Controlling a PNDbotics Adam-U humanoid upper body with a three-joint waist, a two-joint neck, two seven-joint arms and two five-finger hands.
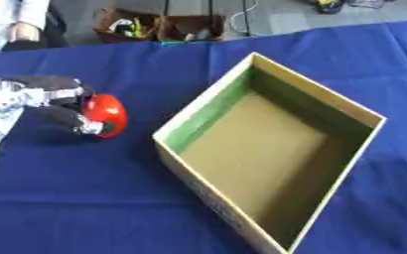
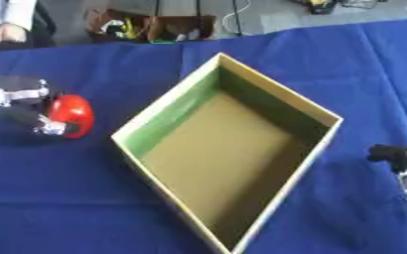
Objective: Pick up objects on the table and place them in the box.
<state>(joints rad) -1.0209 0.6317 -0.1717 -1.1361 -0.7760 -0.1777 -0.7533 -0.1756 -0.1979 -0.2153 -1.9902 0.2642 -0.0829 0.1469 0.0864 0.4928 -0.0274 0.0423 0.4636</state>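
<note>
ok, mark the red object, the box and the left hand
red object (image 1: 107, 113), left eye view, its shiny front.
box (image 1: 268, 67), left eye view, far rim.
left hand (image 1: 55, 98), left eye view, fingers curled round it.

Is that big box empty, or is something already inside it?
Empty. The box shows only its bare brown floor; the red object is outside it, in the left hand.

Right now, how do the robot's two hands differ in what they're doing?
The left hand is curled round a red object, left of the box; the right hand holds nothing that shows. The left hand is well inside the view, over the blue cloth; the right hand only shows at the right edge, so I cannot tell its fingers' pose. Both are outside the box, which has nothing in it.
</note>
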